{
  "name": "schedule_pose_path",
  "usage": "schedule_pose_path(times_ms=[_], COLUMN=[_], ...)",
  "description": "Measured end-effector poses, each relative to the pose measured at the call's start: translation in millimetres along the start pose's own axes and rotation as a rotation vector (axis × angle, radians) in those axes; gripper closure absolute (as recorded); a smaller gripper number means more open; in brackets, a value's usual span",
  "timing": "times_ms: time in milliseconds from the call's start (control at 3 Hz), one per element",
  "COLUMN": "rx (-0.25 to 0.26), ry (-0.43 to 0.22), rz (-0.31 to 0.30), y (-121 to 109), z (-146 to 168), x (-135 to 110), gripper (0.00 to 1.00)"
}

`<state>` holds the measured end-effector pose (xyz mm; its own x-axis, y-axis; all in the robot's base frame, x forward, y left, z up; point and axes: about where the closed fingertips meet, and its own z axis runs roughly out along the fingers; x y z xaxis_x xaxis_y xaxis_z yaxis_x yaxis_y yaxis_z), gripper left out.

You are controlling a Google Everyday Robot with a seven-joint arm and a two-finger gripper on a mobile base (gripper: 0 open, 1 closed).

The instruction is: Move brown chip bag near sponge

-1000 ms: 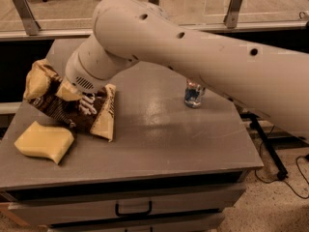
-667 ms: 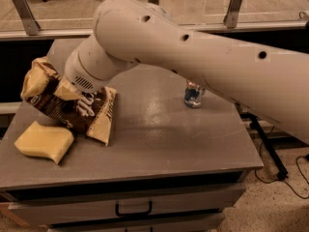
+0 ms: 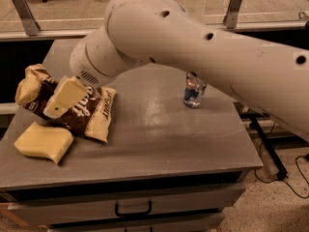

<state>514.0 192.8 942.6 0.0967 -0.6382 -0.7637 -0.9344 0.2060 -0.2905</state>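
The brown chip bag (image 3: 82, 111) lies crumpled on the left part of the grey table, its pale ends pointing left and down-right. The sponge (image 3: 42, 142), a pale yellow wavy block, lies just in front of it at the table's front left. The bag's lower edge is beside the sponge, very close or touching. My gripper (image 3: 61, 100) is at the end of the large white arm, right over the middle of the bag. The arm hides the back part of the bag.
A silver-blue drink can (image 3: 194, 92) stands right of the table's middle, partly behind the arm. The grey table (image 3: 159, 144) has drawers below with a dark handle (image 3: 133, 210). Railing posts and floor lie behind, and cables on the floor to the right.
The arm has swung up and toward the camera. The bag stays next to the sponge, with its left end a little lower and further left.
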Motion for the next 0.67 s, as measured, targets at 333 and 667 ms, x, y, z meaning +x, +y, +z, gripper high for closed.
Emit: schedule_pose_path(times_ms=[333,667], rx=[0.092,0.21], ry=[-0.078,-0.184], rz=[-0.056,-0.115], y=[20,43], z=[-37,-60], x=[-23,-61], gripper=[0.0,0.0])
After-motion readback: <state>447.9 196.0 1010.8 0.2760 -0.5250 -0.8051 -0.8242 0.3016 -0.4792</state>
